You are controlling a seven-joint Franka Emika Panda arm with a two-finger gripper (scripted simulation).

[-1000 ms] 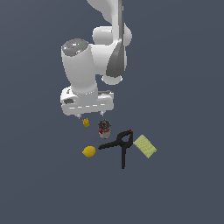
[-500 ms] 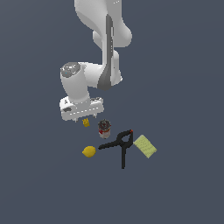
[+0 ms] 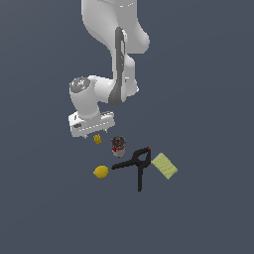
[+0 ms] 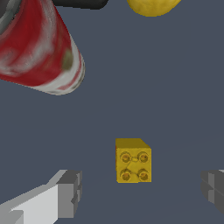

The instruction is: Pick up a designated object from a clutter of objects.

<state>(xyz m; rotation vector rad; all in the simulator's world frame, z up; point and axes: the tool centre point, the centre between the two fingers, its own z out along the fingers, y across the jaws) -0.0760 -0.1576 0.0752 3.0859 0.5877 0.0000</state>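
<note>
The designated object is a tiny mustard-yellow block (image 3: 97,139) with small knobs on top (image 4: 133,161), lying on the dark ground. My gripper (image 3: 94,134) hangs just above it and slightly to the exterior view's left, open and empty. In the wrist view the block lies between my two fingers (image 4: 65,193), touching neither. The rest of the clutter lies nearby: a red-and-white can (image 3: 118,146), a yellow lemon (image 3: 100,172), a black spring clamp (image 3: 136,164) and a pale green flat pad (image 3: 165,165).
The can (image 4: 39,52) stands close to the block on the exterior view's right. The lemon (image 4: 151,6) lies further toward the front. The white arm (image 3: 111,59) rises above the clutter.
The gripper has moved down and toward the exterior view's left, coming closer to the yellow block. The objects have not moved.
</note>
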